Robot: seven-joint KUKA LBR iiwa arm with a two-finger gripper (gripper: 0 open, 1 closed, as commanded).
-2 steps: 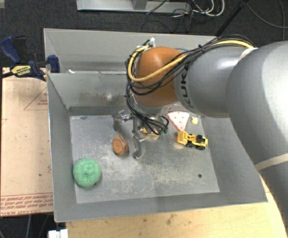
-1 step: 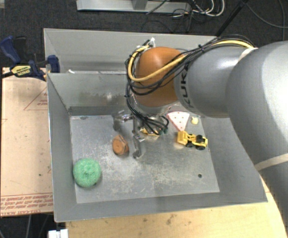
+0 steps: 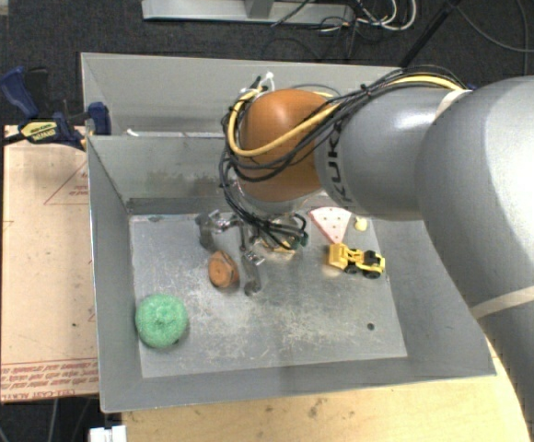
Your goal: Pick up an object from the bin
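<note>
Camera view, gripper (image 3: pixel 231 263): low over the bin floor (image 3: pixel 295 325), left of centre, hanging under the arm's orange wrist cover (image 3: pixel 281 141).
Finger state: spread apart, not clamped on anything; one finger (image 3: pixel 209 235) stands up-left and the other down-right.
Brown lump (image 3: pixel 221 271): a small rounded, tan-brown thing on the floor, in the gap between the two fingers and nearer the down-right one.
Contact: whether either finger touches it, I cannot tell.
Deciding relation: the lump lies almost straight under the gripper, a little toward the view's lower left.
Long axis: runs roughly up and down the view, so the fingers would probably close across its narrow width.
Other things: green fuzzy ball (image 3: pixel 161 320) well apart at lower left; yellow toy vehicle (image 3: pixel 354 261) and pale wedge (image 3: pixel 330 221) to the right.
Step, as judged: closing on the lump, not yet lifted.
</note>
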